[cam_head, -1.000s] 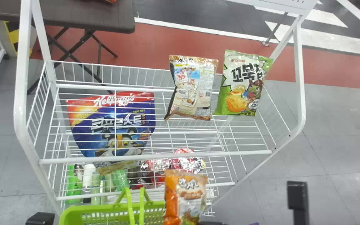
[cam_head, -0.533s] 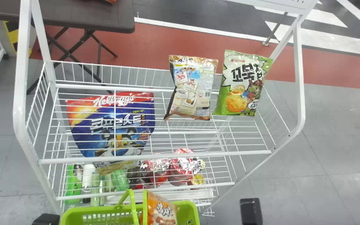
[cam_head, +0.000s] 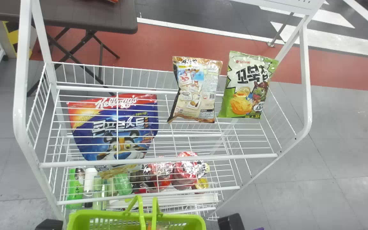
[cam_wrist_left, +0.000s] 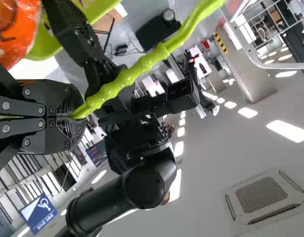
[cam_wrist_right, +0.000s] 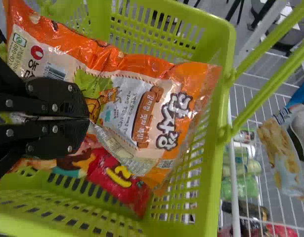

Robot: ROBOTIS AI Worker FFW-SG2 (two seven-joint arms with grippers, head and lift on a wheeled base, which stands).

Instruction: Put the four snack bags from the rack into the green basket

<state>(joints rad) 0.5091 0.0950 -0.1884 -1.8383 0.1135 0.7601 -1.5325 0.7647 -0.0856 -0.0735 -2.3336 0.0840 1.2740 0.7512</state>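
Right Gripper Closed on Orange Snack Bag Inside Green Basket

The green basket (cam_head: 89,214) is located at the front edge of the rack (cam_head: 158,161). The orange snack bag (cam_wrist_right: 161,113) lies inside the basket. Its face carries large dark lettering, a brown lettered banner, a white text panel and a barcode; the film is glossy and creased. A red snack bag (cam_wrist_right: 114,180) with yellow print lies partly beneath it.

The right gripper (cam_head: 232,222) is at the basket's right side; its fingers (cam_wrist_right: 58,101) are closed together, pinching a fold of the orange bag. The left gripper (cam_head: 48,225) is at the basket's left corner, with its fingers closed around a green handle (cam_wrist_left: 142,66).

Lower in the rack, bottles (cam_head: 89,182) are toward the left edge and round red-topped containers (cam_head: 185,169) are right of centre. A blue and red cereal bag (cam_head: 123,127), with white lettering and a tiger figure, shows through the upper shelf's wires toward the left edge.

Toward the upper shelf's rear edge, right of centre, a beige snack bag (cam_head: 198,89) shows dense panels of small print. Just beside it, nearer the right rear corner, is a green snack bag (cam_head: 248,86) bearing bold black lettering. A dark table (cam_head: 91,16) is beyond the left rear corner.
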